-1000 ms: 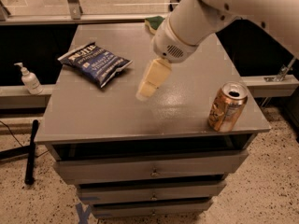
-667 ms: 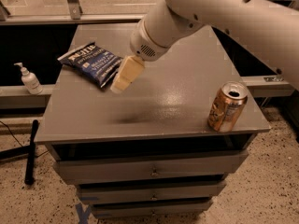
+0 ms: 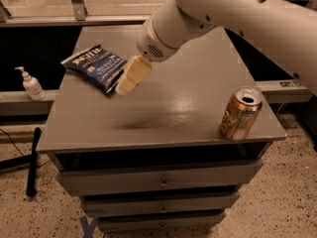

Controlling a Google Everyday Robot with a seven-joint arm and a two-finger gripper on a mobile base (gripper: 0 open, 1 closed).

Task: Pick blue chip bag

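Camera view catches the approach step: the gripper hangs over the bench, at the right end of the blue chip bag, which lies flat near the back-left corner. Whether the gripper is wide or narrow cannot be told. Next, I judge, it must centre over the bag and descend.

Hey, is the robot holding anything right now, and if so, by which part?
Nothing looks held. The pincer hovers at the edge of the blue chip bag, which lies flat on the cabinet top; whether they touch cannot be told.
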